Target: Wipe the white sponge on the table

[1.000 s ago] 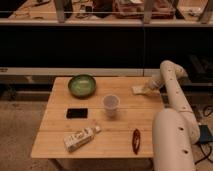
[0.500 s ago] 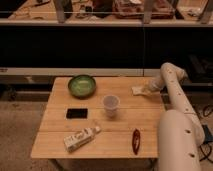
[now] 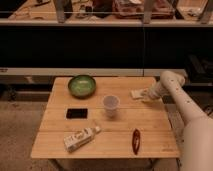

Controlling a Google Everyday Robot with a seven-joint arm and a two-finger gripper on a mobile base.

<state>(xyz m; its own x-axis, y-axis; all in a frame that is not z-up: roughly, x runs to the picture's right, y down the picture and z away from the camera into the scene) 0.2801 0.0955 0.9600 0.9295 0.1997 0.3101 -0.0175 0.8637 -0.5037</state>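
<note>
The white sponge [image 3: 136,93] is a small off-white pad lying flat on the right rear part of the light wooden table [image 3: 120,129]. My gripper [image 3: 146,94] is at the sponge's right edge, low on the table top and touching or nearly touching it. The white arm [image 3: 172,90] reaches in from the right side of the table. The gripper's contact with the sponge is hidden by the wrist.
A green bowl [image 3: 81,85] stands at the back left. A translucent cup [image 3: 111,105] is in the middle, left of the sponge. A black phone [image 3: 77,113], a white printed carton [image 3: 80,139] and a red object [image 3: 135,140] lie nearer the front.
The arm's large lower segment has swung right, off the table's front right corner. The wrist has dropped slightly. The sponge has shifted a little towards the front with the gripper.
</note>
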